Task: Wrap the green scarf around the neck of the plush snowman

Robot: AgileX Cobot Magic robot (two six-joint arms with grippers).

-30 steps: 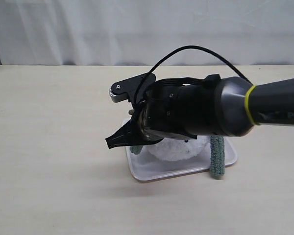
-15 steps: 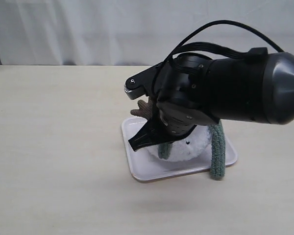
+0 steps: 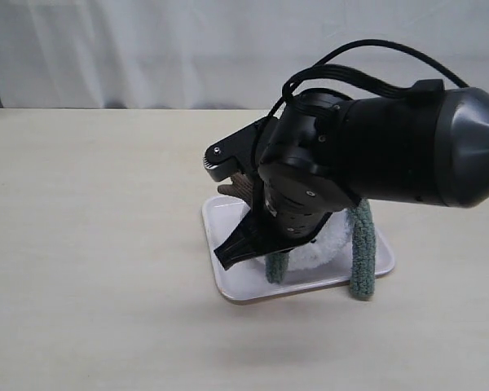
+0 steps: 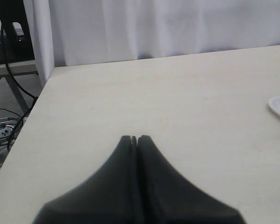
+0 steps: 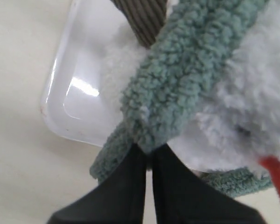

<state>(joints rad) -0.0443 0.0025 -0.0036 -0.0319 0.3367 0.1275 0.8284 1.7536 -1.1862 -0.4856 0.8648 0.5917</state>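
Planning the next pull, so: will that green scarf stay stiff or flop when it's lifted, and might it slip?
Probably floppy: the green scarf droops down both sides of the plush snowman. Unlikely to slip: its fuzzy pile looks pinched to a point in the shut right claw.

green scarf (image 3: pixel 361 252) draped over white plush snowman (image 3: pixel 324 243), ends hanging down
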